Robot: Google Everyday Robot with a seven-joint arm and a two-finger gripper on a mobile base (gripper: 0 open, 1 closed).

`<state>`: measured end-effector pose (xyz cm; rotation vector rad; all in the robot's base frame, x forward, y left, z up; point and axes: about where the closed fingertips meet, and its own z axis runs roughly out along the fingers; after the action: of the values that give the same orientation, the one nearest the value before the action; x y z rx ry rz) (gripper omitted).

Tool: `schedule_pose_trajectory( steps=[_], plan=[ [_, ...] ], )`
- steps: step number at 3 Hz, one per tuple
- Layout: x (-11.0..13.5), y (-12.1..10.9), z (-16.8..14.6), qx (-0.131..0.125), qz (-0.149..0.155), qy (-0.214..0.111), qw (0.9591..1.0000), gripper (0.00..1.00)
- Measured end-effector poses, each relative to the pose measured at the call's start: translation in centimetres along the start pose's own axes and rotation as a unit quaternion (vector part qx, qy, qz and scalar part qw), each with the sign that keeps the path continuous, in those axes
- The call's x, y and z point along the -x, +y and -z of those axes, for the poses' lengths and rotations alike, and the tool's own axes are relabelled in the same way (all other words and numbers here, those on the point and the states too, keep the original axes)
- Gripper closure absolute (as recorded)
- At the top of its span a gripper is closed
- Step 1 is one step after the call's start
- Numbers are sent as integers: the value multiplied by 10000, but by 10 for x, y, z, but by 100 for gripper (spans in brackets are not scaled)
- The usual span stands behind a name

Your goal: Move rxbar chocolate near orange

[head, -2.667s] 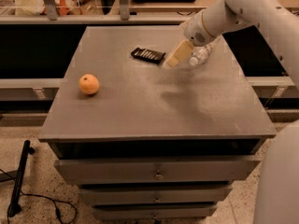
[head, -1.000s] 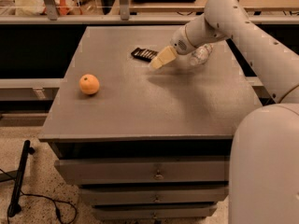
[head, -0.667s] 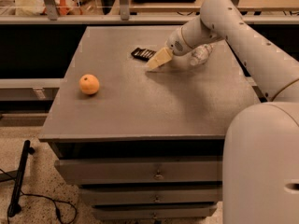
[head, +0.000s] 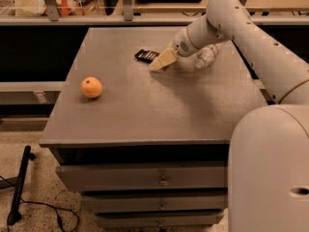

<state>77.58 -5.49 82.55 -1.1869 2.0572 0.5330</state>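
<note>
**Pale wedge-shaped tool (head: 163,60) hanging at the far end of the grey square worktop (head: 145,115)**

The robot's white jointed arm (head: 251,37) is reaching in from the right and angling down toward the back of the worktop. Its tool is sitting low over the surface, with the tip just beside the right end of the flat, rectangular, black-wrapped rxbar chocolate (head: 146,55). From where I am standing I cannot tell whether the tool is touching the bar, but it is partly open. Nothing is being lifted. The rxbar chocolate is lying flat on the worktop near the far edge, slightly left of centre, with its pale lettering facing up.

The small round dimpled orange (head: 91,87) is resting on the left side of the worktop, nearer the front and well apart from the bar and the tool.

A clear plastic water bottle (head: 206,56) is lying on its side just right of the tool, behind the arm's wrist. What it is holding, if anything, is not showing.

Under the worktop, a stack of grey drawers (head: 145,178) is sitting shut, so their contents are hidden. The robot's big white rounded body (head: 270,168) is filling the near right corner.
</note>
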Motion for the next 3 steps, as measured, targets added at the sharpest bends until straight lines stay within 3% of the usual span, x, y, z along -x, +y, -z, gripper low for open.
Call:
schedule_pose_trajectory(
  steps=[1, 2, 3],
  plan=[
    [3, 0, 3, 0, 0, 0, 10000, 89],
    [4, 0, 4, -1, 0, 0, 10000, 100],
    [5, 0, 4, -1, 1, 0, 10000, 100]
  ],
)
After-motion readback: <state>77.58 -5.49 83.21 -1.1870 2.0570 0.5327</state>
